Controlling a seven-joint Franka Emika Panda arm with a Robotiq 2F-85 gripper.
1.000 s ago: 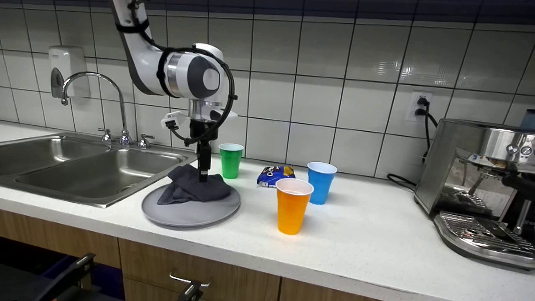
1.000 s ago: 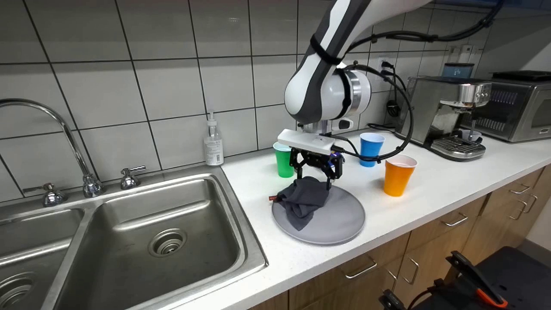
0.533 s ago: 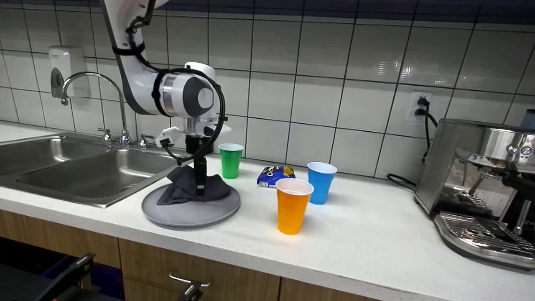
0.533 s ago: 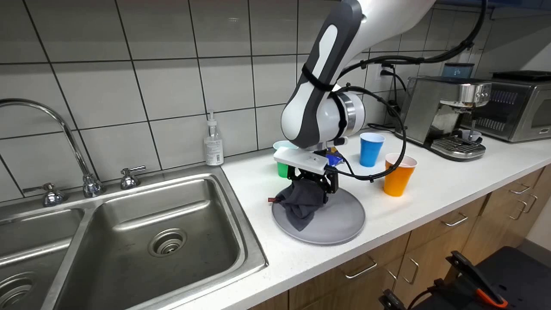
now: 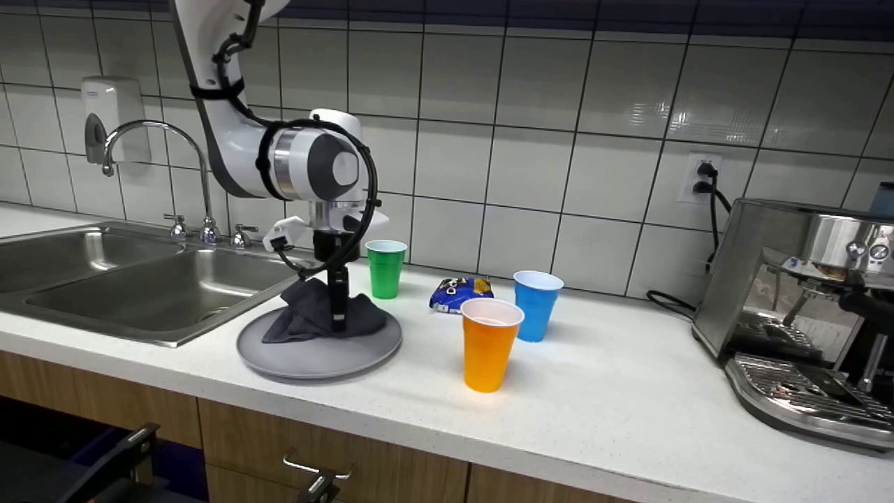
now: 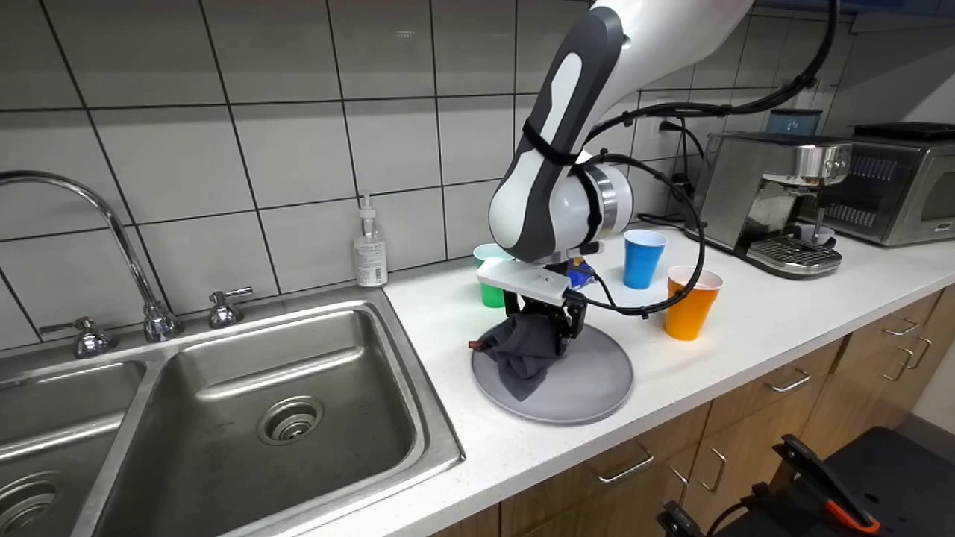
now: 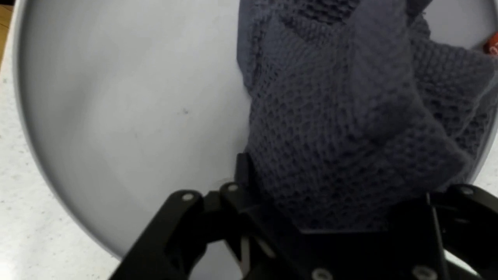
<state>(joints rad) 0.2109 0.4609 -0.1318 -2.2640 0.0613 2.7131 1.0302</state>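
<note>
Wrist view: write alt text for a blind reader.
A bunched dark gray cloth lies on a gray plate, partly between the fingers of a black gripper. Speckled white counter shows beyond the plate; a red object is cut off at upper right.

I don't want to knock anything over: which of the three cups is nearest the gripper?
The green cup, between the plate and the tiled wall: in both exterior views, the blue cup and orange cup stand farther from the gripper.
</note>
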